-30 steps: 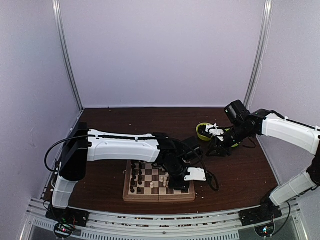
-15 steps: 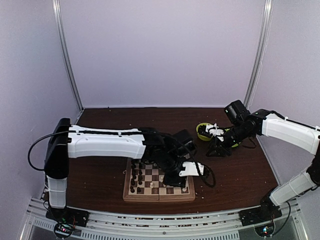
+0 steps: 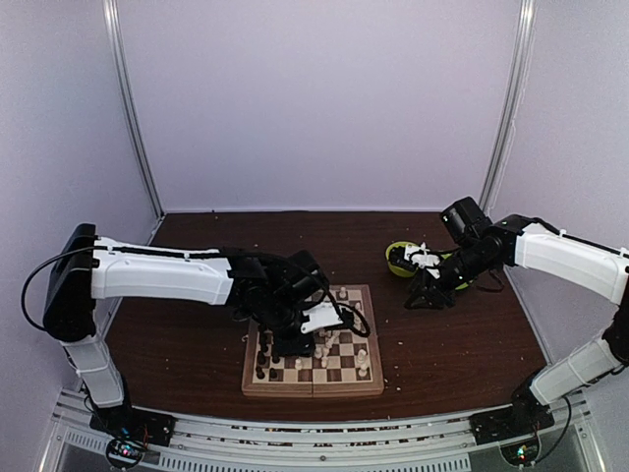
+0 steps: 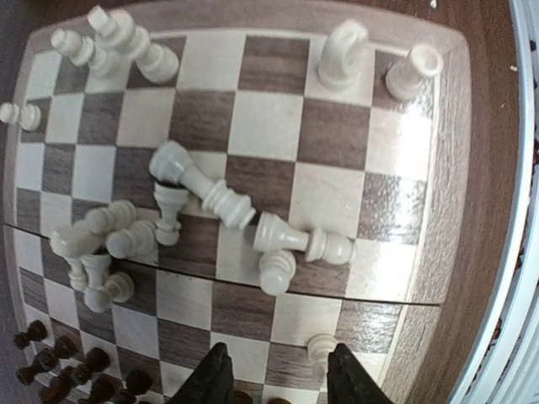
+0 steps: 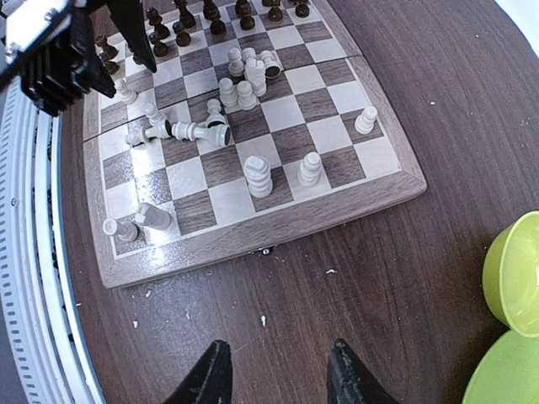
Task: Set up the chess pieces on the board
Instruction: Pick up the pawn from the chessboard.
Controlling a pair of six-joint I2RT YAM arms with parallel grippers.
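Jaws apart and empty, the left gripper (image 4: 276,380) hangs over the board (image 4: 268,124); the right gripper (image 5: 276,379), wide and empty, hovers over the table (image 5: 404,278) just beside the board; cream chess pieces (image 4: 202,187) lie scattered on the board, several toppled; dark chess pieces (image 4: 94,360) cluster along one edge.

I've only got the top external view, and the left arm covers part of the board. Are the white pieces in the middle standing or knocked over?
Observer: In the left wrist view, several white pieces lie on their sides near the fold seam of the board.
Operator: Is the left gripper holding one?
Observer: No, the left gripper is open, with nothing between its fingers.
Operator: And the right gripper?
Observer: The right gripper is open and empty, over the table between the board and a green bowl.
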